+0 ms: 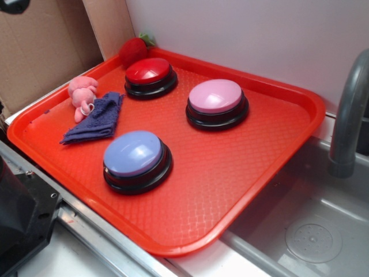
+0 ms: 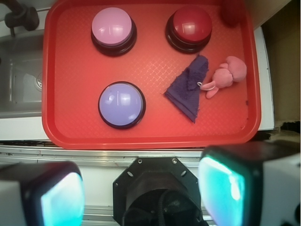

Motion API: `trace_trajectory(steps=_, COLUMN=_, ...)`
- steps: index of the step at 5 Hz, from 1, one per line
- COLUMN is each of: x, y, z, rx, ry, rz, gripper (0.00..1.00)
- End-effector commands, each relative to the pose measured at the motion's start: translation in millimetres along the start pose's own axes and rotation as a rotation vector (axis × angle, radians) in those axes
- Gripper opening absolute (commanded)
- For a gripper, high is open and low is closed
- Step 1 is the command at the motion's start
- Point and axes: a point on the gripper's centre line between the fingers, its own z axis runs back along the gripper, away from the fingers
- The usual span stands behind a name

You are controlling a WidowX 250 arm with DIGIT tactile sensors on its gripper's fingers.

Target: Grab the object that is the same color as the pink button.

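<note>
1. I see a red tray (image 1: 242, 190) on a pale counter (image 1: 52, 262) beside a steel sink (image 1: 311, 231), with a white wall behind and cardboard at the far left.
2. At the tray's far left edge in the exterior view lies the pink plush toy (image 1: 82, 92), its small white ring touching the dark blue cloth (image 1: 95, 120) just to its right.
3. Beyond them, in the far corner, sits a red strawberry (image 1: 132, 50), just beside the red button (image 1: 150, 76).
4. The blue button (image 1: 136, 159) stands near the tray's front edge.
5. The pink button (image 1: 216, 103) stands to the right, well apart from the toy.
6. From the wrist view my tool (image 2: 141, 193) hangs off the tray's near side, its two fingers (image 2: 225, 186) spread wide and holding nothing.
</note>
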Motion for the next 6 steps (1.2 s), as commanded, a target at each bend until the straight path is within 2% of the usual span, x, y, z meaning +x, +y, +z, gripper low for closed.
trace_trajectory(steps=1, x=0, y=0, z=0, rx=0.0, ry=0.0, rz=0.0, gripper=1.0)
trace_trajectory(steps=2, x=8, y=18, z=-12, rx=-0.028, ry=0.006, rz=0.175, gripper=1.0)
trace_trajectory(steps=3, x=18, y=42, z=-33, rx=-0.022, ry=0.05, rz=0.377, gripper=1.0)
trace_trajectory(steps=4, x=27, y=68, z=-55, rx=-0.017, ry=0.044, rz=0.569, gripper=1.0)
trace_trajectory(steps=5, x=35, y=98, z=-83, rx=0.023, ry=0.067, rz=0.777, gripper=1.0)
trace_trajectory(steps=6, x=42, y=117, z=-104, rx=0.038, ry=0.039, rz=0.9, gripper=1.0)
